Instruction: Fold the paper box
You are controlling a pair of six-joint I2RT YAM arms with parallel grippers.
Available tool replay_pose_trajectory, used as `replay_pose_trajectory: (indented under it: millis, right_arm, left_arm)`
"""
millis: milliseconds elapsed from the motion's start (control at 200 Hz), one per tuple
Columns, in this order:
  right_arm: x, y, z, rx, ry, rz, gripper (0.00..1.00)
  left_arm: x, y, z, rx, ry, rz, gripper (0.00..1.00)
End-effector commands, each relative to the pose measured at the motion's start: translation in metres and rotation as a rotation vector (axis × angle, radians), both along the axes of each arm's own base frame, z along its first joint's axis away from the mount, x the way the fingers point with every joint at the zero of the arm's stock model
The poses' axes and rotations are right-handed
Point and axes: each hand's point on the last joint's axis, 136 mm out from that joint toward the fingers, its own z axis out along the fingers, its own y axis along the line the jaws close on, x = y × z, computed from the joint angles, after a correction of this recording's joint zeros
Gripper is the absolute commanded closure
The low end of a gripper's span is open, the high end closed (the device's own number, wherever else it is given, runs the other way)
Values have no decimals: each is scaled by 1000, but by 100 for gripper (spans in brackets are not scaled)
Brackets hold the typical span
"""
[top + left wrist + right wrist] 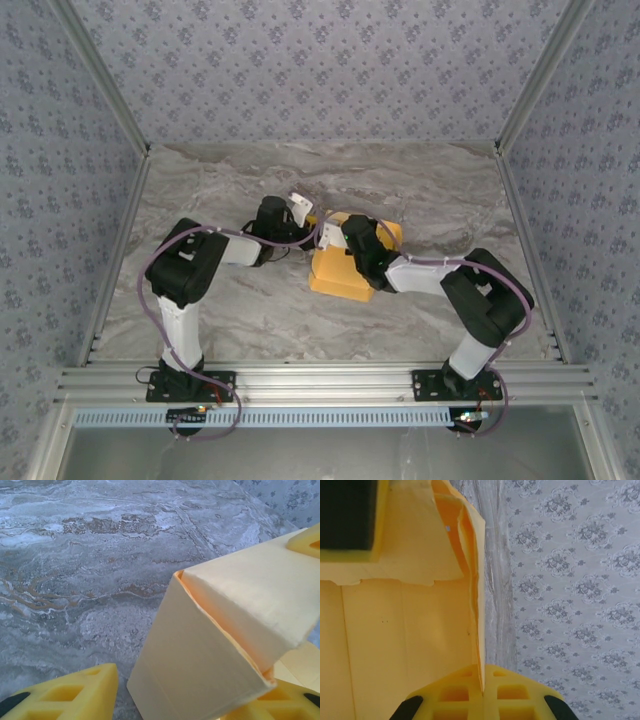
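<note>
Right wrist: right pincer (420,615) nips the paper box (375,640) (orange-yellow card).

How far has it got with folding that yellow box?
Partly done. The paper box already stands up with creased walls rather than lying flat. In hand: the right pincer is shut on one thin wall, and the left pincer sits open around a corner. Probably left: the top flap isn't tucked, and a gap shows along its edge.
</note>
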Motion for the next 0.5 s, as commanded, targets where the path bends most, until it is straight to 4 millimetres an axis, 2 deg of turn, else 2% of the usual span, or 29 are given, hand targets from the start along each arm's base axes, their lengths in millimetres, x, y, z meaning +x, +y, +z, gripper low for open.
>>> replay_pose_trajectory:
  millis: [0,195,495]
  right_arm:
    - [-6,8,-2,31,53,44,100]
    - [-6,10,0,52,68,48,100]
    - [-7,12,5,79,78,53,100]
  left_arm:
    - [19,3,3,13,-16,85,48]
    - [25,0,3,19,-12,125,50]
    - [41,17,0,37,2,305,52]
